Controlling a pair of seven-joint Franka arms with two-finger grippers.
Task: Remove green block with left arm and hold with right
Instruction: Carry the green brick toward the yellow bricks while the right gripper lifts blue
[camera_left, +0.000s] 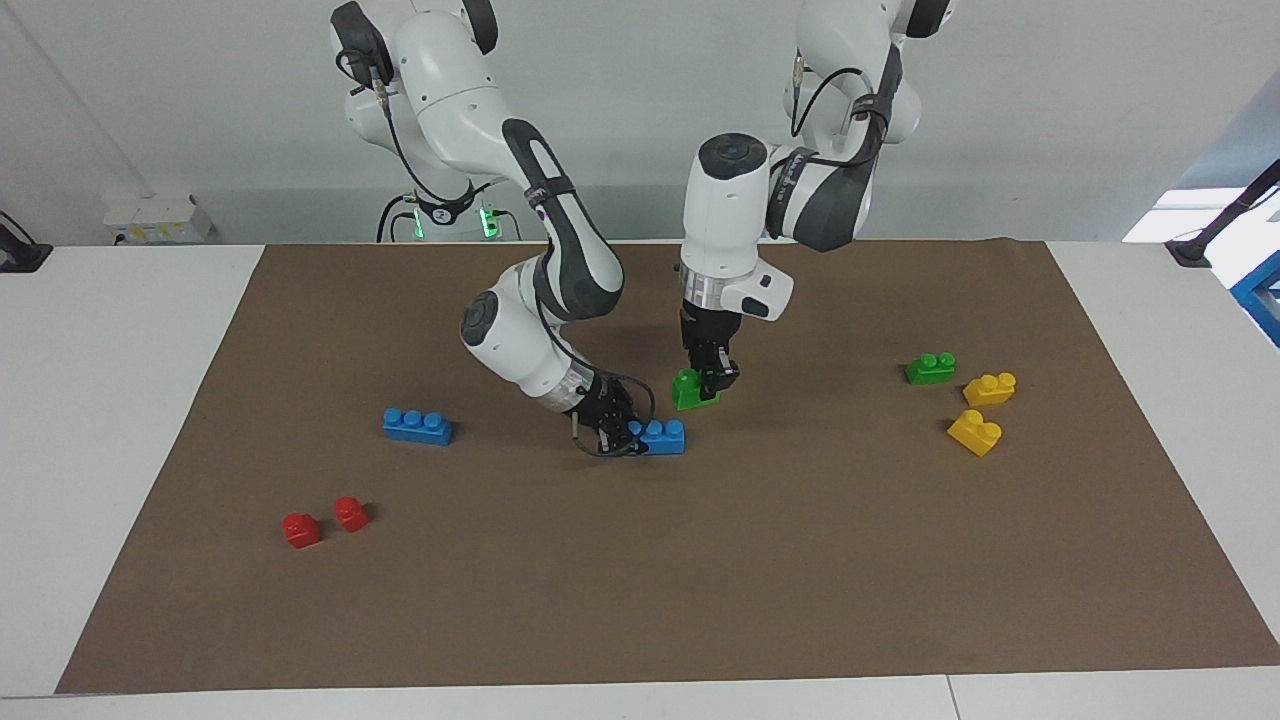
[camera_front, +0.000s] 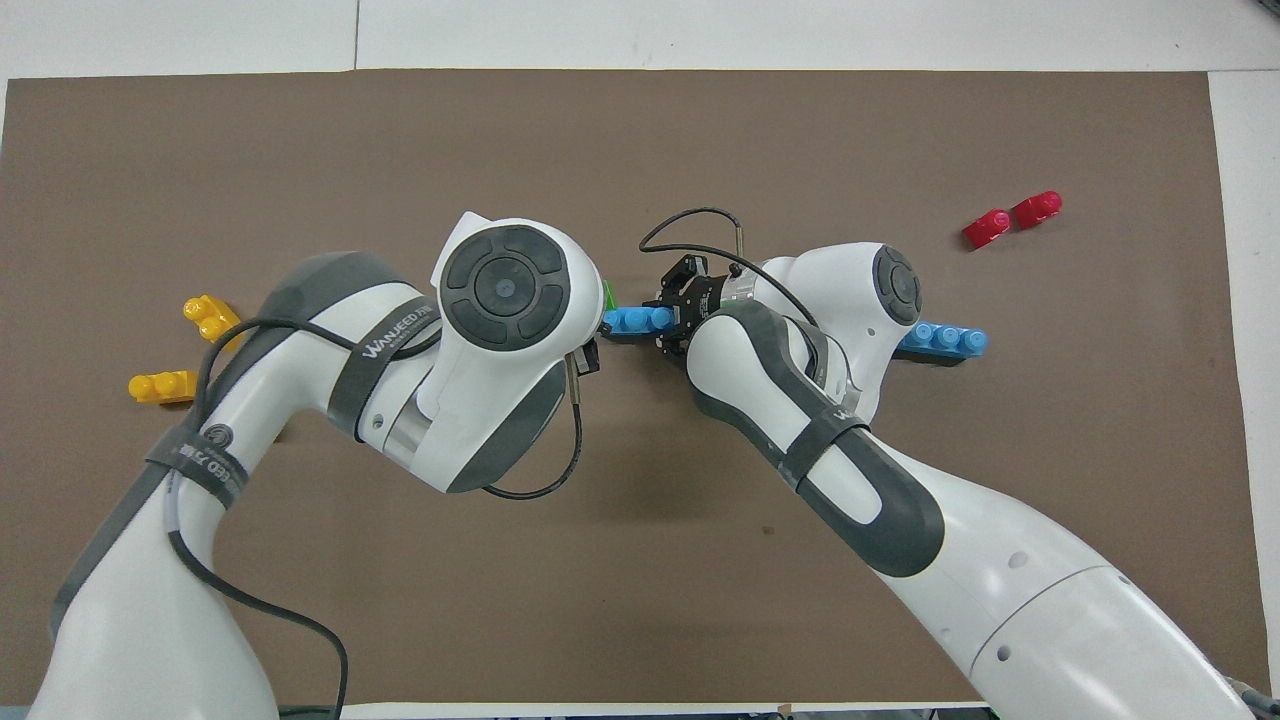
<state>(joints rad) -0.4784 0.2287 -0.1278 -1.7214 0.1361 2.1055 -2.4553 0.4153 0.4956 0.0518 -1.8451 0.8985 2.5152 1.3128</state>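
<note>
Brown paper covers the white table where both arms work. Clamped in the left gripper, the small bright green plastic block hangs clear above the paper, apart from the blue plastic brick that the right gripper, clenched on its end, pins to the mat. Separation looks done; next likely comes setting the green block aside. From overhead the left wrist hides all but a sliver of the block, which the facing view shows plainly.

We get two high views: facing cam looks across at the robots, overhead looks steeply down from their end. Both cover the brown mat.
</note>
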